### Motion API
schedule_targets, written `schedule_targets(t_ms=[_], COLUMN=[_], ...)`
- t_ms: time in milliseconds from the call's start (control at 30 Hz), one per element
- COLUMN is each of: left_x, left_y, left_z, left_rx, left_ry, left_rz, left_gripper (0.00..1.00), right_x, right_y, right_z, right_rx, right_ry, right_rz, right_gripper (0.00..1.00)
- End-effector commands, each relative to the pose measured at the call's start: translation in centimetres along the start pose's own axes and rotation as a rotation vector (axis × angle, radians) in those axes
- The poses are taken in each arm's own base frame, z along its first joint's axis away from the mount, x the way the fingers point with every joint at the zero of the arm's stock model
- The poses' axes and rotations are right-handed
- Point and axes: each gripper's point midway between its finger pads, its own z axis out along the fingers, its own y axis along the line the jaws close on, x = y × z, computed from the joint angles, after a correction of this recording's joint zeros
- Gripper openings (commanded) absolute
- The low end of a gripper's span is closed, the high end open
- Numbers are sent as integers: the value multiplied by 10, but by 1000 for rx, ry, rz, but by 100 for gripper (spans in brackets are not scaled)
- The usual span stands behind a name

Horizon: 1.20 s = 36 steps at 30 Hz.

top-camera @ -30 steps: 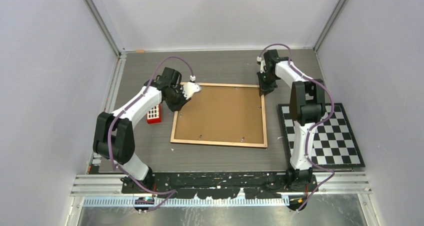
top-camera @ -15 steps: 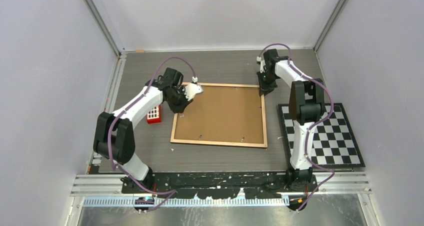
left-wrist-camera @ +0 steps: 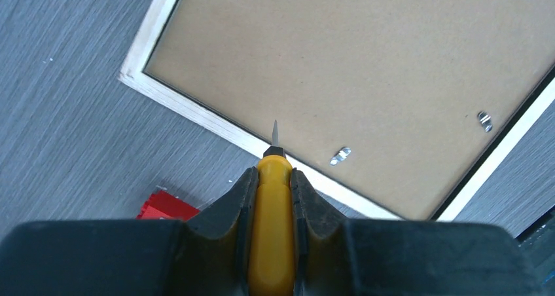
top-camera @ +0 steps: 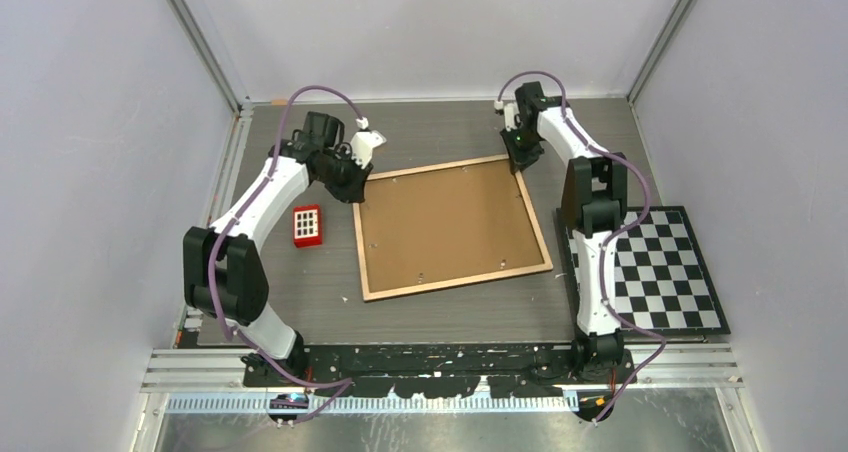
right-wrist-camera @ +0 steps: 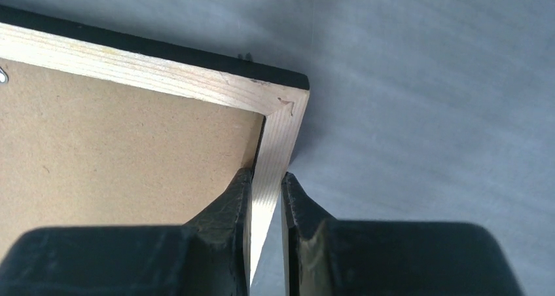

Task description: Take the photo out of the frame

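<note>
The frame [top-camera: 457, 282] lies face down on the table, turned at a slant, with its brown backing board [top-camera: 450, 222] facing up. The photo is hidden under that board. My right gripper [top-camera: 520, 162] is shut on the frame's light wood rim [right-wrist-camera: 269, 158] just below its far right corner. My left gripper [top-camera: 355, 187] is shut on a yellow-handled tool [left-wrist-camera: 273, 204]. The tool's metal tip [left-wrist-camera: 275, 133] points at the board just inside the rim [left-wrist-camera: 196, 112], near a small metal tab [left-wrist-camera: 340, 156]. A second tab [left-wrist-camera: 484, 120] shows farther along.
A red block [top-camera: 307, 225] with white squares lies left of the frame, close to my left arm. A black-and-white checkerboard [top-camera: 650, 272] lies at the right, beside the right arm. Grey walls enclose the table on three sides.
The frame has swung anticlockwise with its far right corner drawn toward the back by my right gripper. My left gripper with the tool has risen and moved slightly back, still at the frame's far left corner.
</note>
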Motion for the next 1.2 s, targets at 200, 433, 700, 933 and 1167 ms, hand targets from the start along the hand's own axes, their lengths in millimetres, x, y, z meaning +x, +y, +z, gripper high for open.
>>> schedule_targets(t_ms=[200,433,700,933,1167], left_x=[-11,-21,-30,-33,-32], left_y=[14,30,28,25,23], left_z=[-12,-19,-15,-12,-19], left_rx=[-31,-70,-43,-9,-18], left_ry=[-74,-129,-159,-156,-159], left_rz=[-124,-201,-246,-254,-229], left_gripper=[0,0,0,0,0], right_x=[-119,-77,54,97,84], right_y=[11,38,58,36,3], right_z=[-54,-116,-116,-87,-65], right_rx=[90,-4,-33,37,64], right_ry=[-341,-340,-147,-5,47], right_rz=[-117,121,139,-67,-49], right_gripper=[58,65,64,56,52])
